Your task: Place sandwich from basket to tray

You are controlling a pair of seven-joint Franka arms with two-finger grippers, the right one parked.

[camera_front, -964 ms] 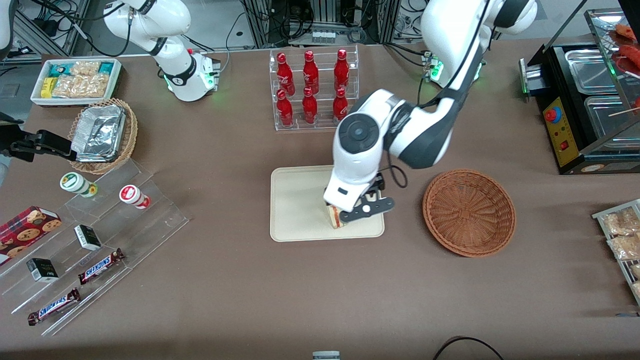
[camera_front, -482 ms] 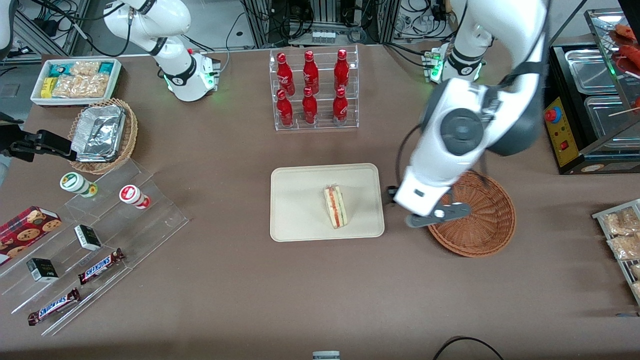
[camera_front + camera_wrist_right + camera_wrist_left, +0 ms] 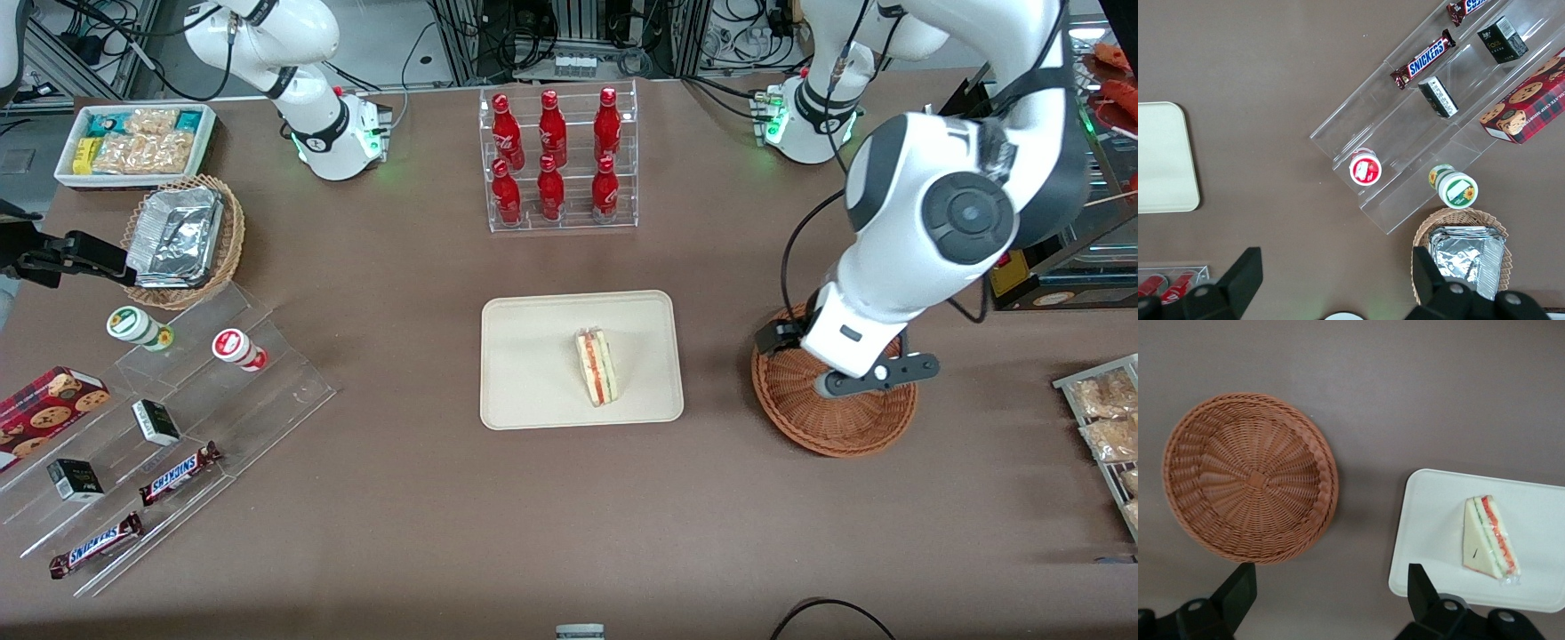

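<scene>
Sandwich (image 3: 597, 366) lies on the tray (image 3: 533, 391), cut edge showing red and green filling. Gripper (image 3: 853, 378) hangs above the wicker basket (image 3: 831, 427), fingers (image 3: 1238, 590) spread apart, holding nothing.

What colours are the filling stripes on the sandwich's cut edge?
Red and green between pale bread on the sandwich, clearest in the left wrist view; the gripper hangs over the basket.

Wedge sandwich (image 3: 597, 365) lies on tray (image 3: 533, 356); basket (image 3: 836, 427) empty.
</scene>
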